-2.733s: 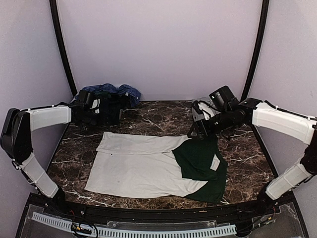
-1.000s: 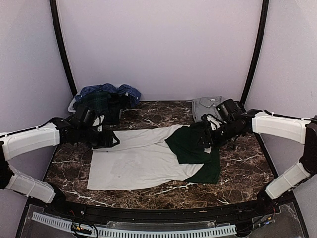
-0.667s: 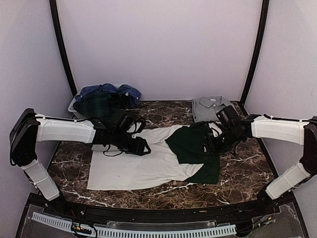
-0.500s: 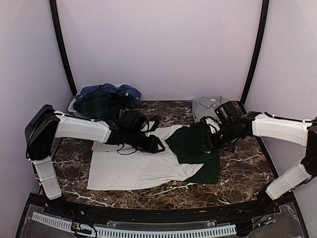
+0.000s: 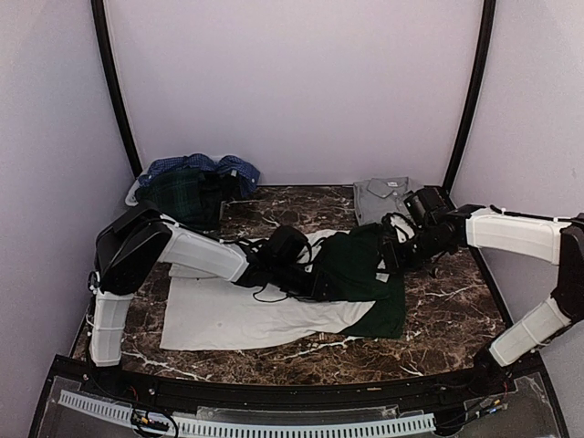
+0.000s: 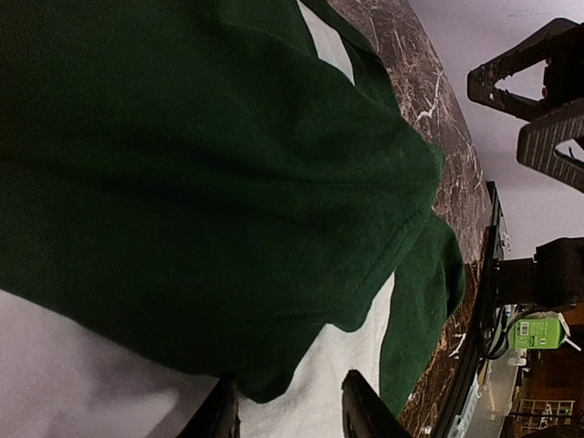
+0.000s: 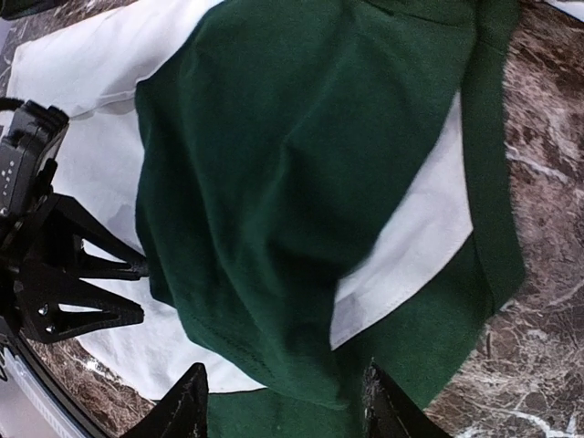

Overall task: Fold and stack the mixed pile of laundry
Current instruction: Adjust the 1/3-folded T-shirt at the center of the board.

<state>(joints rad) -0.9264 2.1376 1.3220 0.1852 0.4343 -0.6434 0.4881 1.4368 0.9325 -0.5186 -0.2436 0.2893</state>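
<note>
Scene: a white cotton tee with dark green sleeves (image 5: 246, 315) lies spread on the dark marble-patterned counter (image 5: 438, 310), with both arms reaching in at its right end.
Step in hand: apparently the sleeve fold. The dark green right-hand sleeve (image 5: 360, 274) lies turned in over the white body, and both tools meet at it.
Left end effector (image 6: 290, 406): stretched across from the left with its jaws parted. They straddle the sleeve's hem low over the white cloth, and nothing is clamped.
Right end effector (image 7: 285, 401): at the sleeve's far-right side with its jaws wide. Green cloth runs between the fingers and is not visibly pinched.
Rest of the laundry: a blue checked shirt (image 5: 205, 166) and a dark green tartan shirt (image 5: 182, 193) are heaped together in the far-left corner, well apart from the tee. Only a sliver of the pale grey plastic basket (image 5: 132, 193) shows beside them.
Already folded: a grey collared shirt (image 5: 381, 196) lies flat at the far right, just beyond the right arm.
Next move, as judged: both pairs of jaws need to shut on the green layer alone without snagging the white beneath. They then need to lift together and lay the sleeve smooth, ready for the body folds.
Progress, as judged: early, since the heap is untouched.
</note>
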